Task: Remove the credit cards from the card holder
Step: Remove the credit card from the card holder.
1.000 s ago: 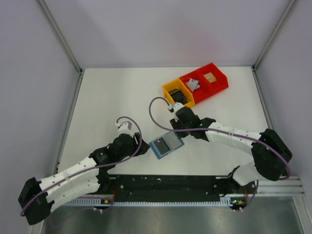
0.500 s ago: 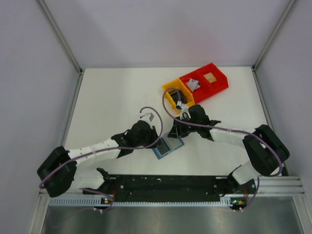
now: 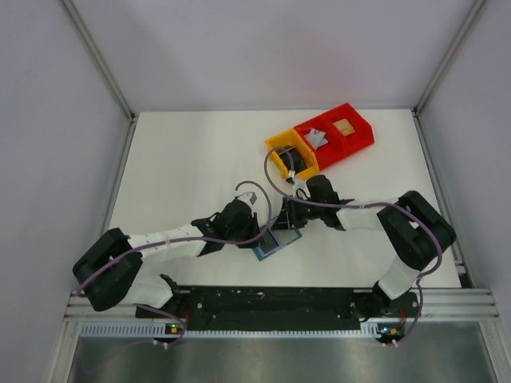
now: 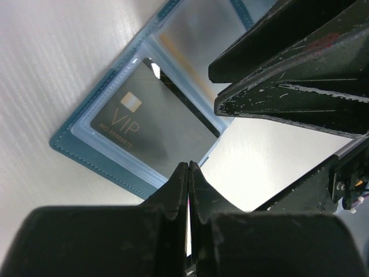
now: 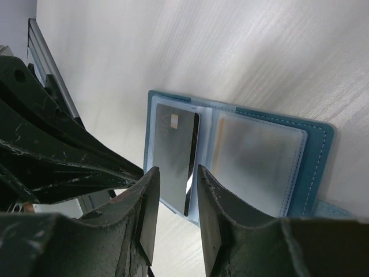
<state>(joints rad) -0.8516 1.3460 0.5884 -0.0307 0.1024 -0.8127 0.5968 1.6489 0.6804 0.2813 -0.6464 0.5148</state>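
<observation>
"Card holder [image 3: 277, 239], top view: location?"

"On the white worktop [image 3: 184, 159], lying open, near the yellow bin [image 3: 291, 155], on the bin's side toward the arm bases. The left arm [image 3: 176, 238] and right arm [image 3: 359, 217] both reach to it, one from each side."

"Left wrist view: contents, fingers?"

"One dark credit card [image 4: 155, 127], marked VIP, under a clear pocket. Entry for the left fingers [image 4: 167, 202]: pressed together, tips at the holder's edge. Whether anything thin is nipped between them cannot be told. The right fingers [image 4: 277, 63] cross over the holder's other side."

"Right wrist view?"

"Holder open flat, two pockets. Dark card in one; the other shows a pale grey face with a tan edge. Right fingers spread a little, nothing between them, over the dark card's end. Contact with the card: cannot tell."
</observation>
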